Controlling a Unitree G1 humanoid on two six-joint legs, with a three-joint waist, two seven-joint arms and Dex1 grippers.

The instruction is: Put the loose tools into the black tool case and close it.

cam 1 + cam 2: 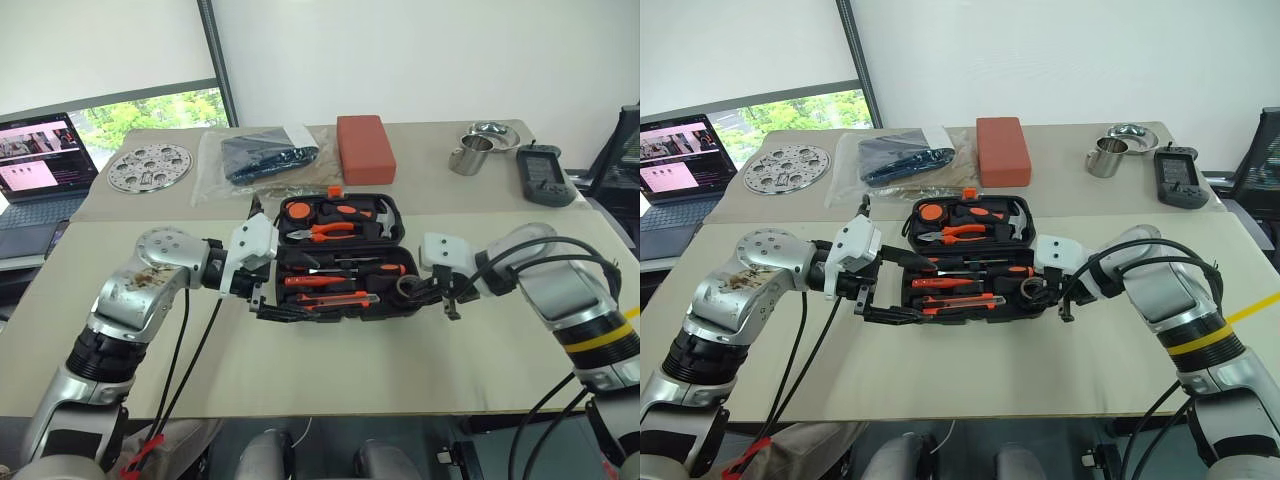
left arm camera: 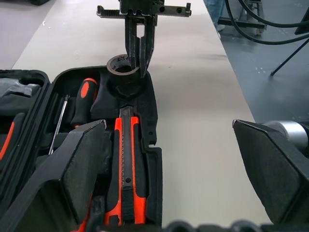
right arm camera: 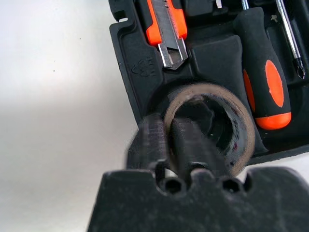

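1 small grey tape roll (image 3: 208, 126) sits at the right end of the near half of the black tool case (image 1: 340, 258), over its round recess. It looks tilted rather than fully seated. The right gripper (image 2: 137, 50) has 1 finger inside the ring and 1 outside, straddling the wall. The fingers stand close together, but I cannot tell whether they are pinching the wall or letting go; that straddling hold suits lowering a ring into a pocket.

Just left of the roll, the orange-black utility knife (image 2: 126, 169) lies lengthwise in its slot along the near edge, blade end toward the roll. Beyond it, 1 orange-and-black-handled screwdriver (image 3: 260, 72) rests in its recess, with more slim shafts beside it. The far half, the lid, holds the orange-handled pliers (image 1: 325, 231) and the hammer (image 1: 375, 213), which belong there already.

The case lies wide open in the middle of the table (image 1: 330, 370), orange latch (image 1: 335, 191) at the far edge. The left gripper (image 1: 258, 295) hangs at the case's left near corner, jaws spread wide and empty, probably placed to steady the case.

Judging by the filled recesses, packing is nearly done; the lid is not yet closed.

Farther back lie a red-brown box (image 1: 365, 148) and a clear bag (image 1: 262, 155).
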